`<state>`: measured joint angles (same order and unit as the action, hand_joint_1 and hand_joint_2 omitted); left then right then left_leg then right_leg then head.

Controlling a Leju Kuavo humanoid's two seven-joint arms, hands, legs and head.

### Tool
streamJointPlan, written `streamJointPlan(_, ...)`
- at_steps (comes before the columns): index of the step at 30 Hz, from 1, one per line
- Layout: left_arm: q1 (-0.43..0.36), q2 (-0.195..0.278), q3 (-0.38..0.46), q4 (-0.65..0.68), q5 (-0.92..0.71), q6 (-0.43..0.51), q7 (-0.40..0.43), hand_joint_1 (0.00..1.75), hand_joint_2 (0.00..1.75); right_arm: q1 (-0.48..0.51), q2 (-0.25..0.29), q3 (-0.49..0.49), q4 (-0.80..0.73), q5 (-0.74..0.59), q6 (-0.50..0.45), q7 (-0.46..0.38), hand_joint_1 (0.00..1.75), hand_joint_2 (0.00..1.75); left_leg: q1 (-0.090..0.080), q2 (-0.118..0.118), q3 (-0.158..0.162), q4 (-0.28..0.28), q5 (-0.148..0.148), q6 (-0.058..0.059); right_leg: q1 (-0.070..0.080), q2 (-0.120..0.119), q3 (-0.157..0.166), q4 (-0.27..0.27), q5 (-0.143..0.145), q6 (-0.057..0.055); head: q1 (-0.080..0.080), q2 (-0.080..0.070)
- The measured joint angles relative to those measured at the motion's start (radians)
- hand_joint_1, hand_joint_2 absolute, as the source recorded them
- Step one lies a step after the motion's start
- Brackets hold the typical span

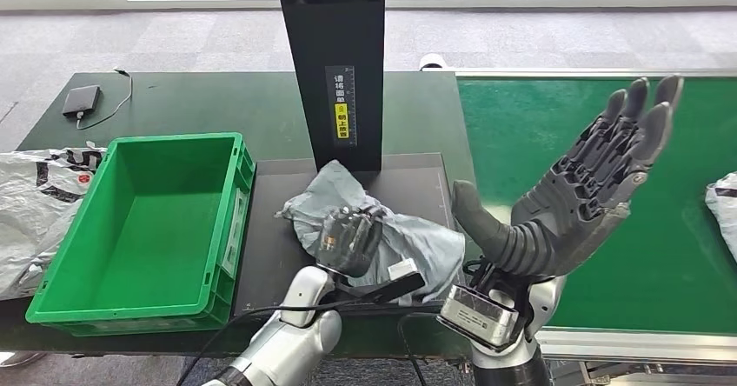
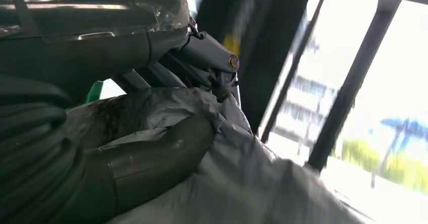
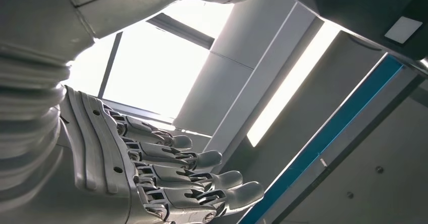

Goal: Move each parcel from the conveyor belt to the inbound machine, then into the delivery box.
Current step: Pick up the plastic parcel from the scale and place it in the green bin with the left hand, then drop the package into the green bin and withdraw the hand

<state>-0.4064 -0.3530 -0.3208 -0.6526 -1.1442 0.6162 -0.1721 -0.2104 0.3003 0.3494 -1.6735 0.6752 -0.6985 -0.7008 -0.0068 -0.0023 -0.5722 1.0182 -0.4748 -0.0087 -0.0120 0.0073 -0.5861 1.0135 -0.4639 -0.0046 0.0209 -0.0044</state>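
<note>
On the dark plate of the inbound machine, the grey parcel is gripped by the left hand, the green delivery box lies at nine o'clock, and the right hand is raised, spread and empty.

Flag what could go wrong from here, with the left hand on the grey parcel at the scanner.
1. The grey parcel is a limp, crumpled bag; the left hand grips only its top, so it may sag or slip on the way to the green box.
2. A loose flap could catch the box's near wall.
3. The right hand, raised open beside the scanner post, might bump it.
</note>
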Motion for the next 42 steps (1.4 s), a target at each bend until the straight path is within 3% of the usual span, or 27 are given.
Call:
streamJointPlan(2, 0.035, 0.009, 0.112, -0.167, -0.061, 0.080, -0.059, 1.75, 1.75, 0.000, 0.000, 0.000, 0.002, -0.003, 0.000, 0.000, 0.00, 1.75, 0.000, 0.001, 0.000, 0.000, 0.000, 0.000, 0.000, 0.001, 0.000, 0.000, 0.000, 0.000, 0.000, 0.000)
streamJointPlan(4, 0.065, 0.016, 0.206, -0.326, -0.093, 0.089, -0.084, 1.75, 1.75, 0.000, 0.000, 0.000, 0.004, -0.007, 0.000, 0.000, 0.00, 1.75, 0.001, 0.001, 0.001, 0.000, 0.000, 0.000, 0.001, 0.001, 0.000, 0.000, 0.000, 0.000, 0.000, 0.000)
streamJointPlan(8, 0.098, 0.024, 0.304, -0.515, -0.104, 0.088, -0.091, 1.75, 1.75, 0.000, 0.000, 0.000, 0.005, -0.008, 0.000, 0.000, 0.00, 1.75, 0.001, -0.001, 0.000, -0.001, 0.000, 0.000, 0.001, 0.000, 0.001, 0.000, 0.000, -0.001, 0.000, 0.000)
streamJointPlan(21, 0.128, 0.034, 0.371, -0.702, -0.122, 0.087, -0.093, 1.75, 1.75, -0.001, 0.000, 0.000, 0.008, -0.010, 0.000, 0.000, 0.00, 1.75, 0.000, -0.002, 0.000, 0.000, 0.000, 0.000, 0.000, -0.001, 0.001, 0.000, 0.000, 0.000, 0.000, 0.000)
streamJointPlan(27, 0.149, 0.040, 0.404, -0.934, -0.104, 0.087, -0.139, 1.75, 1.75, 0.000, 0.000, 0.000, 0.011, -0.017, 0.000, 0.000, 0.00, 1.75, 0.001, -0.001, 0.000, 0.000, 0.000, 0.000, 0.001, 0.000, 0.000, 0.000, -0.001, 0.000, 0.000, 0.000)
streamJointPlan(30, 0.157, 0.041, 0.416, -1.008, -0.141, 0.087, -0.094, 1.75, 1.75, 0.000, 0.000, 0.000, 0.011, -0.014, 0.000, 0.000, 0.00, 1.75, 0.001, -0.002, 0.000, 0.000, 0.000, 0.000, 0.001, -0.001, 0.000, 0.000, -0.001, -0.001, 0.000, 0.000)
streamJointPlan(34, 0.157, 0.043, 0.469, -0.994, -0.161, 0.087, -0.052, 1.75, 1.75, 0.002, 0.000, 0.000, 0.009, -0.005, 0.000, 0.000, 0.00, 1.75, 0.000, 0.000, 0.001, 0.000, 0.000, 0.000, 0.000, 0.000, 0.000, 0.000, -0.001, -0.001, 0.000, 0.000)
streamJointPlan(36, 0.127, 0.042, 0.546, -0.924, -0.151, 0.087, -0.075, 1.75, 1.75, 0.003, 0.000, -0.001, 0.007, -0.005, 0.000, 0.000, 0.00, 1.75, 0.000, 0.000, 0.001, 0.000, 0.000, 0.000, 0.000, 0.000, 0.001, 0.000, 0.000, 0.000, 0.000, 0.000)
streamJointPlan(40, 0.006, 0.033, 0.849, -0.721, -0.155, 0.083, -0.252, 1.75, 1.75, 0.004, 0.000, -0.001, 0.006, -0.006, 0.000, 0.000, 0.00, 1.75, 0.001, 0.004, 0.002, 0.000, 0.001, -0.001, 0.001, 0.004, 0.000, 0.000, 0.002, -0.002, 0.000, 0.000)
streamJointPlan(42, -0.039, 0.029, 0.983, -0.642, -0.170, 0.083, -0.302, 1.75, 1.75, 0.012, -0.002, -0.001, 0.006, -0.008, 0.000, 0.000, 0.00, 1.75, 0.001, 0.006, 0.002, 0.000, 0.001, -0.001, 0.001, 0.005, -0.001, 0.000, 0.003, -0.002, 0.000, 0.000)
